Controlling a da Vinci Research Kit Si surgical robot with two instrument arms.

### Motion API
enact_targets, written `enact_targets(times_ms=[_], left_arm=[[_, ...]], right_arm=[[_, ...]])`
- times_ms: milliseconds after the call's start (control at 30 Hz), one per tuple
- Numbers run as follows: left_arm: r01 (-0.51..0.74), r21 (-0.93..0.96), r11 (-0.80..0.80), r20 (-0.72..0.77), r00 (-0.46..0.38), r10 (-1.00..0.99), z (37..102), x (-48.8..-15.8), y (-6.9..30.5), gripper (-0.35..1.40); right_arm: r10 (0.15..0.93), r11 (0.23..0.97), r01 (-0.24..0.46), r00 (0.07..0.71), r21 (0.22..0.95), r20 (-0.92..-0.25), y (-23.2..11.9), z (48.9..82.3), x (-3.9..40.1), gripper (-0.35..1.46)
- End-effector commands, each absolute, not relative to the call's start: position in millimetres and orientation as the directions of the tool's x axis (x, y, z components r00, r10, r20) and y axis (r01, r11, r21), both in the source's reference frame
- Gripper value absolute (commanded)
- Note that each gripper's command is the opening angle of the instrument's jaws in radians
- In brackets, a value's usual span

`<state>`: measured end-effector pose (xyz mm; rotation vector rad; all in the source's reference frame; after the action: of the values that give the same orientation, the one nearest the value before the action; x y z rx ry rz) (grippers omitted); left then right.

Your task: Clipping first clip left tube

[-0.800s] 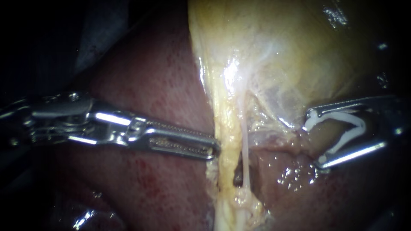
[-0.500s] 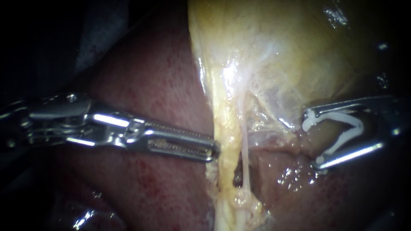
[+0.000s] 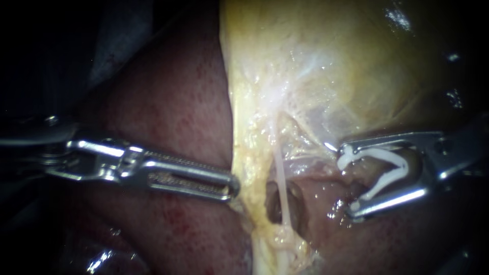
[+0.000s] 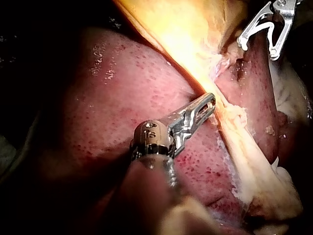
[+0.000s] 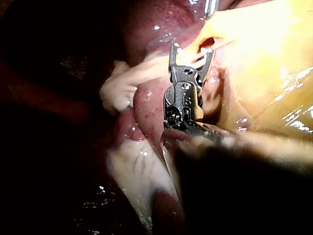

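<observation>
My left instrument: hand pressed together, centre-left | my right instrument: hand pinching clip, right of tube

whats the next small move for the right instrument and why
Probably ease the right instrument toward the thin pale tube: its jaws hold a spread white clip short of the tube, while the left instrument presses against yellow tissue beside it.

White clip gapes, apart from taut tube.
</observation>
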<state>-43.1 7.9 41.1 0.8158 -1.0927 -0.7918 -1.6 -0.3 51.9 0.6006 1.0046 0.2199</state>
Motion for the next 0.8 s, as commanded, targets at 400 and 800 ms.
enact_targets(times_ms=[400,800], left_arm=[[0.141,0.867,0.478,0.433,0.260,-0.863,40.9,-42.9,7.9,-0.35],[0.141,0.868,0.477,0.432,0.260,-0.864,40.5,-42.8,7.8,-0.35]], right_arm=[[0.447,0.791,0.122,0.554,0.599,-0.702,-5.9,57.2,2.3,0.60],[0.455,0.773,0.129,0.570,0.621,-0.684,-8.2,60.8,5.0,0.59]])
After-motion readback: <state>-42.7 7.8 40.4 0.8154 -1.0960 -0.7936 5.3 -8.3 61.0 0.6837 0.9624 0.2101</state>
